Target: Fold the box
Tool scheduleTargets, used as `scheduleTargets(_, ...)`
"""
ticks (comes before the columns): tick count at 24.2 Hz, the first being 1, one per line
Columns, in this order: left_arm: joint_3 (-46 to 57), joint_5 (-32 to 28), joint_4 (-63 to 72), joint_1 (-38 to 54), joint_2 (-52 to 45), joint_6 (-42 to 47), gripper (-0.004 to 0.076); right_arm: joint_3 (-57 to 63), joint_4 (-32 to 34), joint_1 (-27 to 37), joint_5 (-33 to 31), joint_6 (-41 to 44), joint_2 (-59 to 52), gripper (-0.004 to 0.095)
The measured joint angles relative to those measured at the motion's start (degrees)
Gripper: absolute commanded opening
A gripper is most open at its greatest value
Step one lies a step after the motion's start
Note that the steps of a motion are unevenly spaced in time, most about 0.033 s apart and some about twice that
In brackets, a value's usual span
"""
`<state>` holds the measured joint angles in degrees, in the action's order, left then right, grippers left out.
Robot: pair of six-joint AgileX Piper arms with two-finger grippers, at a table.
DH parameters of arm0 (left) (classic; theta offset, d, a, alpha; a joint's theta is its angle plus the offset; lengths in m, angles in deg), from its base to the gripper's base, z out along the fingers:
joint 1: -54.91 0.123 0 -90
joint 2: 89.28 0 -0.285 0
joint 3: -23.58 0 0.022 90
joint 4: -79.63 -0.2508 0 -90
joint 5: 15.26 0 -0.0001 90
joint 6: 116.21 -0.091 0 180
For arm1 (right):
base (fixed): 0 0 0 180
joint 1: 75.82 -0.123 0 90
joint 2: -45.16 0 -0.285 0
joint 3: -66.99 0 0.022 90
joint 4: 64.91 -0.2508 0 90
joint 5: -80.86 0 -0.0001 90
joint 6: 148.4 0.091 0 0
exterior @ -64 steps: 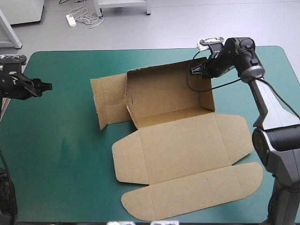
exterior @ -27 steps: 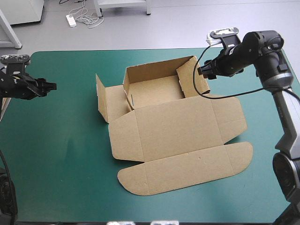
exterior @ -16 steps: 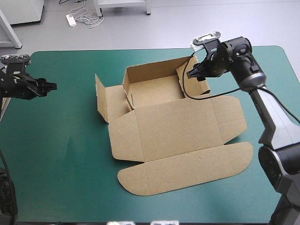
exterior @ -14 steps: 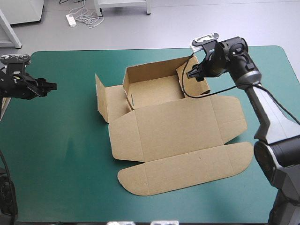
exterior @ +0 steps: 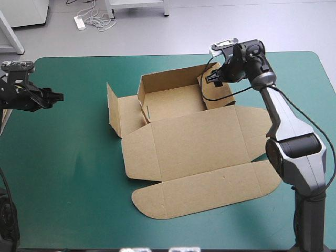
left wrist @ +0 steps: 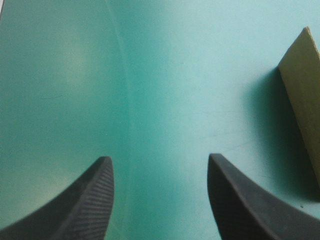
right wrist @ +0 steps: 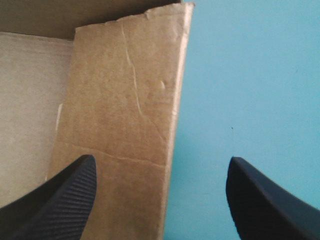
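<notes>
My right end effector [right wrist: 160,161], fingers apart, hovers over the box's [exterior: 170,102] raised right wall [right wrist: 120,125]; left flap [exterior: 113,113] and lid [exterior: 199,144] remain untucked.

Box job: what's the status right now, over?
Left gripper open over bare teal-green cover, apart from box. Right gripper open, astride its right wall. Walls up, lid flat. Nothing seen in the way.

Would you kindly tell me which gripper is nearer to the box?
Right. The right gripper is open at the raised right wall of the box, the wall's edge between its fingers. The left gripper is near the left edge of the table, apart from the box.
</notes>
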<state>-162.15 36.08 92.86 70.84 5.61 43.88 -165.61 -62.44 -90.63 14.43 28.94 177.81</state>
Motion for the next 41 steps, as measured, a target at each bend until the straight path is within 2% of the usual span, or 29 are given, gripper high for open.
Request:
scheduleTargets(7,0.0,0.0,0.0,0.0,0.0,0.0,0.0402,-0.18,-2.47,0.76,-1.0,-0.59,2.21,0.066)
scheduleTargets(12,0.0,0.0,0.0,0.0,0.0,0.0,0.0402,-0.38,-5.23,0.76,-0.79,-0.69,3.77,0.0509)
scheduleTargets(13,0.0,0.0,0.0,0.0,0.0,0.0,0.0402,-0.38,-5.34,0.76,-0.79,-0.69,4.09,0.0409)
scheduleTargets(14,0.0,0.0,0.0,0.0,0.0,0.0,0.0402,-0.38,-5.4,0.76,-0.79,-0.69,4.52,0.0359)
scheduleTargets(17,0.0,0.0,0.0,0.0,0.0,0.0,0.0402,-0.38,-5.22,0.76,0.31,-0.69,4.72,-0.0016)
scheduleTargets(24,0.0,0.0,-0.11,0.0,0.0,0.0,0.0402,-0.38,-4.35,1.34,1.78,-0.24,4.54,-0.0016)
scheduleTargets(33,0.0,-0.64,0.47,0.0,3.27,0.0,0.0402,-0.33,-5.48,4.14,1.45,-1.58,-7.7,-0.0017)
scheduleTargets(36,0.0,-1.2,2.76,0.0,5.95,-0.54,0.0402,-0.33,-9.57,5.84,1.37,-3.42,-12.08,-0.0017)
scheduleTargets(41,0.0,-3.26,11.58,0.0,11.39,-6.32,0.0402,-0.33,-19.38,9.85,1.65,-6.8,-18.02,-0.0017)
